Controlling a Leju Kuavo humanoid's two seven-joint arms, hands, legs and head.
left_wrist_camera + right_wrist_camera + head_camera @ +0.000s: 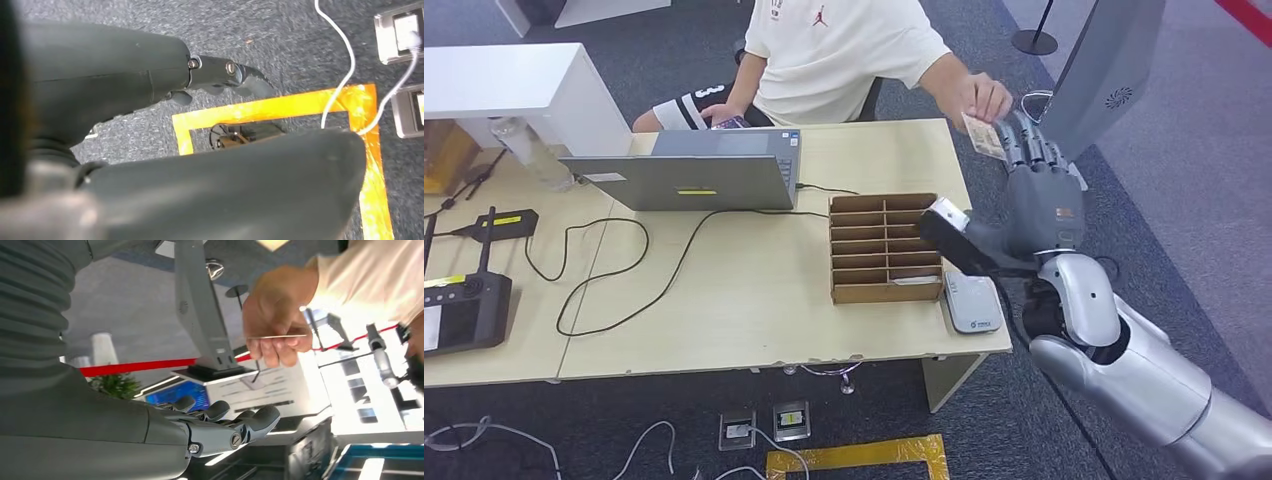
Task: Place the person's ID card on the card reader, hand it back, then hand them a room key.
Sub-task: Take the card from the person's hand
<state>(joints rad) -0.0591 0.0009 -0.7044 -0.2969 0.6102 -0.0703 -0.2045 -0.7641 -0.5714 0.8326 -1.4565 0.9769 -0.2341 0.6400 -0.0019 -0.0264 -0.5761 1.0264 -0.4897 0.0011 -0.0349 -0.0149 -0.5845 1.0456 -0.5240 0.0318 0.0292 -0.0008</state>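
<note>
Beyond the card reader (pixel 972 302), your right hand (pixel 1036 185) is raised, empty, fingers spread, beside the person's hand (pixel 980 98) holding the ID card (pixel 984 135).

An open laptop (pixel 686 172) sits at the upper middle of the worktop (pixel 754 300), black cables (pixel 614 270) trailing left toward a black controller (pixel 464 310) at the left edge.

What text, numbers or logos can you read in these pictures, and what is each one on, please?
"3": white numeral on the person's dark shorts.
Red jumping-figure logo, no words: on the white T-shirt.
Too small or blurred: the laptop stickers, the card reader label, the ID card print.
</note>
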